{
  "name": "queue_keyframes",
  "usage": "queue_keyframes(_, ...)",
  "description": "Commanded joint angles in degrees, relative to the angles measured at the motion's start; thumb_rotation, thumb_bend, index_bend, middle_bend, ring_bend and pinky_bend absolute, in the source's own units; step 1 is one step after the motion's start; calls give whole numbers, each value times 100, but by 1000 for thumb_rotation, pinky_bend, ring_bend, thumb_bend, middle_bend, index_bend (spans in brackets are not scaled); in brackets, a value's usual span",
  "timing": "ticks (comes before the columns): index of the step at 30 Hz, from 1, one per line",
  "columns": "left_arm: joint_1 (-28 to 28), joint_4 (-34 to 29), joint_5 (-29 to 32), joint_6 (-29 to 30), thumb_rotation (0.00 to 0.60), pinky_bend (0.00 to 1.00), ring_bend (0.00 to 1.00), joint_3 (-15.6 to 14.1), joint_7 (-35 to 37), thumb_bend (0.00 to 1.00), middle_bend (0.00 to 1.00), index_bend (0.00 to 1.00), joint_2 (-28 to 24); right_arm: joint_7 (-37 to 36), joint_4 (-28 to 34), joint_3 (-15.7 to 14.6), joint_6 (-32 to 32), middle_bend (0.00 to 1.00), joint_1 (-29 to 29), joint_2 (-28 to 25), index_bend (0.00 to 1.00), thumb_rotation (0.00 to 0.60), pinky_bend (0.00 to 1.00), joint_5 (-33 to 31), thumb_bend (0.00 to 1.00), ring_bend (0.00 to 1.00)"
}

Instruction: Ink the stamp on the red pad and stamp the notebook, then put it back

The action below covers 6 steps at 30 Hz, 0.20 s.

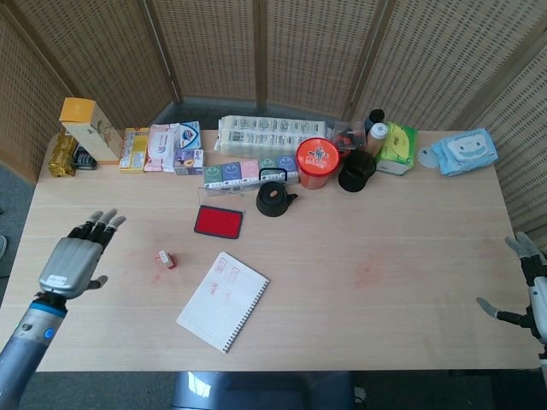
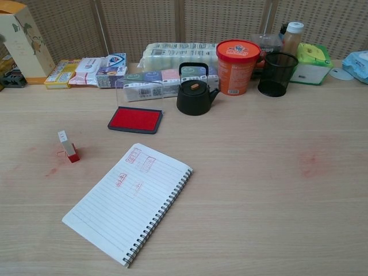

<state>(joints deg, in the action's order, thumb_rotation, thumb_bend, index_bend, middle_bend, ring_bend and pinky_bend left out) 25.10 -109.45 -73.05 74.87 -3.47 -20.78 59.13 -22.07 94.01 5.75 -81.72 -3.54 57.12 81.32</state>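
The small stamp [image 1: 164, 259] [image 2: 68, 146], white handle on a red base, stands upright on the table, left of the spiral notebook [image 1: 223, 301] [image 2: 128, 198]. Several red prints mark the notebook's top page. Behind them lies the red ink pad [image 1: 218, 221] [image 2: 135, 119], its clear lid raised. My left hand [image 1: 75, 260] is open near the table's left edge, well apart from the stamp, and only the head view shows it. At the far right edge my right hand [image 1: 523, 286] hangs open, holding nothing.
A black teapot [image 2: 194, 92], an orange tub [image 2: 237, 58], a black mesh cup [image 2: 275, 73] and rows of boxes [image 2: 153, 83] line the back of the table. Faint red smudges mark the wood near the stamp and at the right.
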Motion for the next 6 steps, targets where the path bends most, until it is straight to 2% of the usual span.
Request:
queue_keyframes(1, -650, 139, -532, 678, 600, 146, 0, -218, 772, 67, 0, 0, -3, 115, -20, 32, -58, 0, 20, 46, 0, 600, 0, -44, 47, 0)
queue_keyframes(6, -1075, 429, -838, 1126, 600, 132, 0, -228, 1325, 67, 0, 0, 142, 385, -46, 111, -198, 0, 63, 142, 0, 600, 0, -169, 55, 0)
